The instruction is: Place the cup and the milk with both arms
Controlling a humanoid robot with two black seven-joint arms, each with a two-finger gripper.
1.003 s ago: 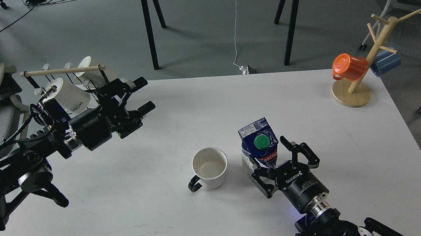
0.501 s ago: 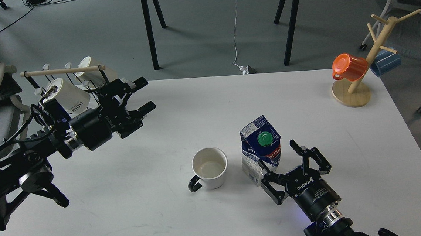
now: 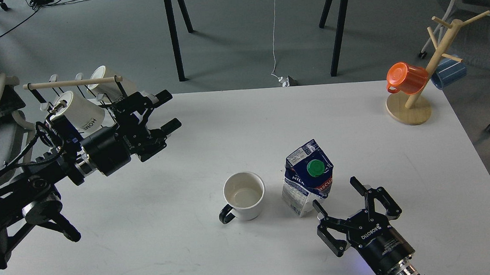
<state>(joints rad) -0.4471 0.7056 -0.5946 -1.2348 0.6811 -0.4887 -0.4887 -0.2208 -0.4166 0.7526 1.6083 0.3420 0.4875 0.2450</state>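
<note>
A: Where are the cup and milk?
B: Cup (image 3: 244, 196) upright near table (image 3: 235, 125) centre, handle near-left. Milk (image 3: 307, 177) just right of it, standing, apart.
A: Right gripper (image 3: 337, 193)?
B: Jaws wide, empty, just near-right of the milk.
A: Left?
B: Left gripper (image 3: 168, 112) spread open, empty, far left beside the "HOME" mugs (image 3: 80, 110).

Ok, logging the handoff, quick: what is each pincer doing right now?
Left pincer: open, holding nothing.
Right pincer: open, empty, just clear of the milk.
</note>
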